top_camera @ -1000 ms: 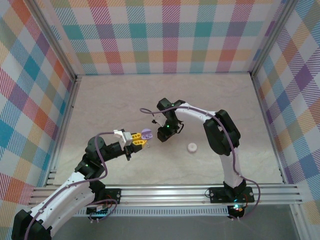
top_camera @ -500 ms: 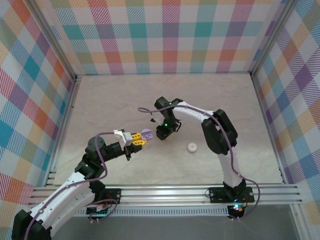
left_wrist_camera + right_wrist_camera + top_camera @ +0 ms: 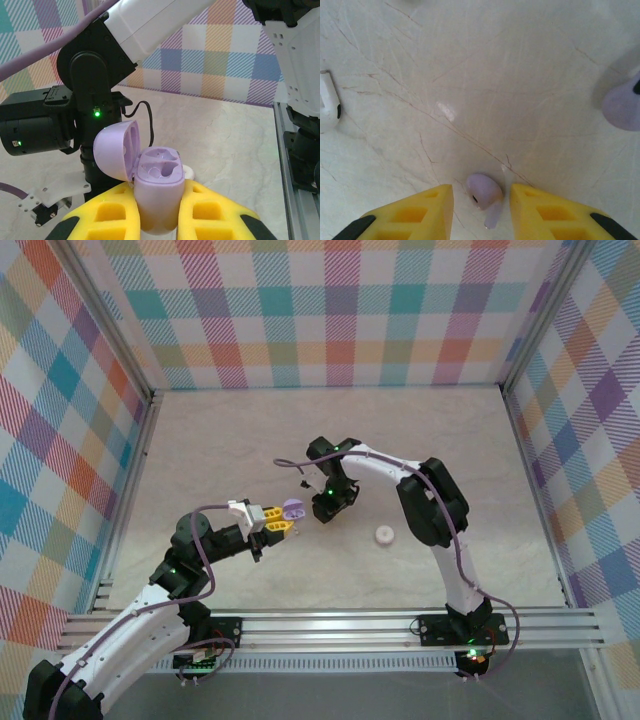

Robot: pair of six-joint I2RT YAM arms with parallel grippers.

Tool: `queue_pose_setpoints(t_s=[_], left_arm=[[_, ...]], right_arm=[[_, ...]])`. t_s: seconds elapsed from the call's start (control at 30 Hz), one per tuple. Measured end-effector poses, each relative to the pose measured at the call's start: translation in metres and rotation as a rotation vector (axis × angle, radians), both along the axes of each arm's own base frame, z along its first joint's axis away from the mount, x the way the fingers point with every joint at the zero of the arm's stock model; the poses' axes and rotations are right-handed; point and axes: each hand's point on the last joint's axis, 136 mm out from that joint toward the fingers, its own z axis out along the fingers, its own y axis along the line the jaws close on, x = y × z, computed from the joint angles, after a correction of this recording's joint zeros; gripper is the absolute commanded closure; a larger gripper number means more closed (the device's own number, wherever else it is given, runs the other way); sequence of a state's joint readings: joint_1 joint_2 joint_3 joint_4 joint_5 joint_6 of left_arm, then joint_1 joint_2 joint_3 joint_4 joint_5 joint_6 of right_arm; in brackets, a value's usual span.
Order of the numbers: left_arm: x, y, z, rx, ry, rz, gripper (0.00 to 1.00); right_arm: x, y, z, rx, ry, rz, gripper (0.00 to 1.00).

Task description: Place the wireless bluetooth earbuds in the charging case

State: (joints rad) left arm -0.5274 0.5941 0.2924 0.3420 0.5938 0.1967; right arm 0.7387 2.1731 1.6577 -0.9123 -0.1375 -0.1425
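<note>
Right gripper (image 3: 481,196) had edged slightly left and away from the arm bases over the past second, while the left gripper (image 3: 159,215) kept its place. The right jaws stood partly open, astride a purple earbud (image 3: 484,191) lying on the table (image 3: 520,75), with a narrow gap visible at each side; nothing was held. A white earbud (image 3: 329,107) lay well apart, at the left edge of the right wrist view. The left jaws were closed on the purple case (image 3: 157,187), held upright with its lid (image 3: 112,152) hinged open to the left and two wells exposed. A white disc (image 3: 384,534) rested on the table near the right arm.
</note>
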Motion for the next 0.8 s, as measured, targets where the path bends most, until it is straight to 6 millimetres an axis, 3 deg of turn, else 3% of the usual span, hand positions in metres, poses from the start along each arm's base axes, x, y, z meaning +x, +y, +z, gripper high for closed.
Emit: queue_pose_setpoints(t_s=[0.8], left_arm=[[-0.0020,0.0001,0.0022,0.000,-0.004,-0.007,1.00]], right_arm=[[0.0033,-0.0020,-0.0019,-0.048,-0.038,-0.052,0.74]])
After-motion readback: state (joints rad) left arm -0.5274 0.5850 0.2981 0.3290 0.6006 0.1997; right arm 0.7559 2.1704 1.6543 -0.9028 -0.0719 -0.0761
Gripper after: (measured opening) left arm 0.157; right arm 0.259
